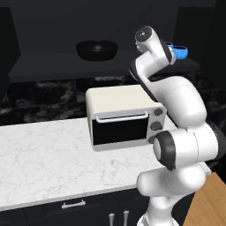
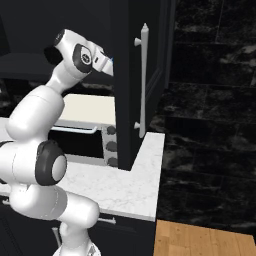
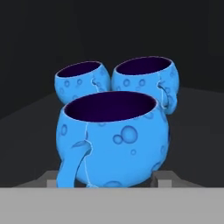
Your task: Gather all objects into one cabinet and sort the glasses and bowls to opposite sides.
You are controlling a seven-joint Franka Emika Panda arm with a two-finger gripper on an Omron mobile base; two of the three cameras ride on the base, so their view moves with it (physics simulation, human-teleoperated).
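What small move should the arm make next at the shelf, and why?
Probably back the pincer straight away. The near blue cup stands upright between its fingertips, close behind it two more cups, and the black bowl sits at the shelf's other end, so sorting looks finished.

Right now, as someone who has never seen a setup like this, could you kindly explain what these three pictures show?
They are rendered views of one kitchen. A white robot arm stands before a marble counter bearing a cream toaster oven. Two cameras ride behind the arm, to its left and right. The third looks along the gripper: its open fingertips flank the nearest of three blue cups, with the other two close behind. From the left camera, the arm reaches up into a black wall cabinet, where a black bowl sits at the shelf's far side from the cups.
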